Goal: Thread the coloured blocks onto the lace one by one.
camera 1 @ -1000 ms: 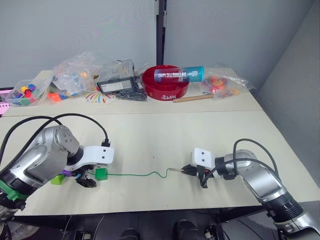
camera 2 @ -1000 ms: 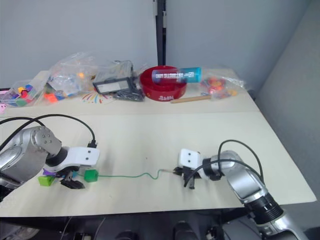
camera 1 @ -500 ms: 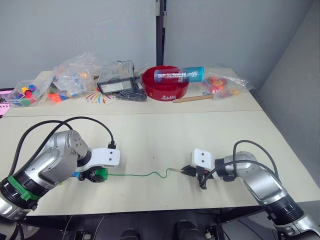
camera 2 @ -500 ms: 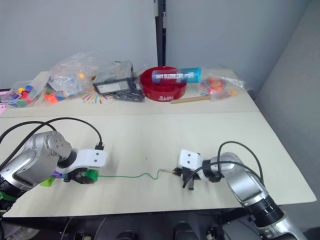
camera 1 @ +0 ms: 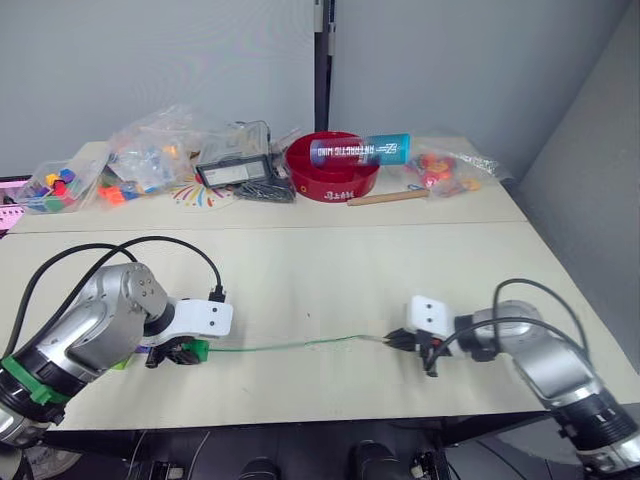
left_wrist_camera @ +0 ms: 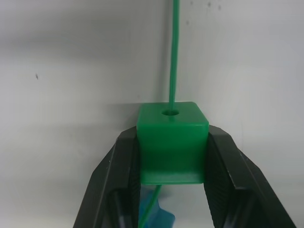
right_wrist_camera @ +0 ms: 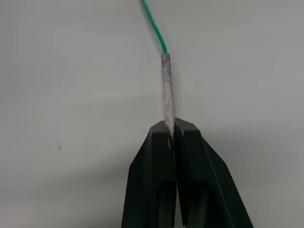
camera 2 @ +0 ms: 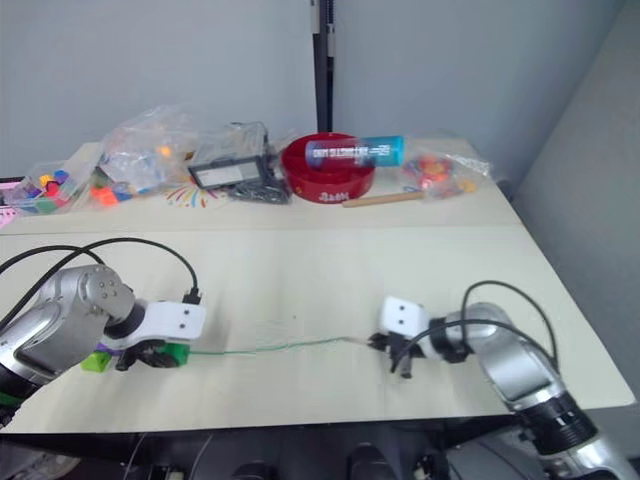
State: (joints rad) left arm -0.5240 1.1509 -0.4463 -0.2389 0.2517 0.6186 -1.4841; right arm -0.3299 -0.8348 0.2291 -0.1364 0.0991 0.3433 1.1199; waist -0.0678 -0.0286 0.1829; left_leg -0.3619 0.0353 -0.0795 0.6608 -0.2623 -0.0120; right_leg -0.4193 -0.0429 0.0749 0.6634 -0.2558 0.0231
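Lace (camera 1: 300, 346) now lies pulled straight along the bench's front edge, its earlier slack curl gone. Right end effector (right_wrist_camera: 171, 130) pinches the pale tip (right_wrist_camera: 166, 85); left end effector (left_wrist_camera: 172, 156) clamps the dark green cube (left_wrist_camera: 172, 137), already threaded, so that block is seating along the cord.

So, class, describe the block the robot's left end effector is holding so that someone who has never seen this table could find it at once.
Start at the near edge of the pale table, on the robot's left side, where the left end effector rests. Between its two black fingers sits a dark green cube with the thin green lace running through its hole. The lime green cube beside it lies unheld.
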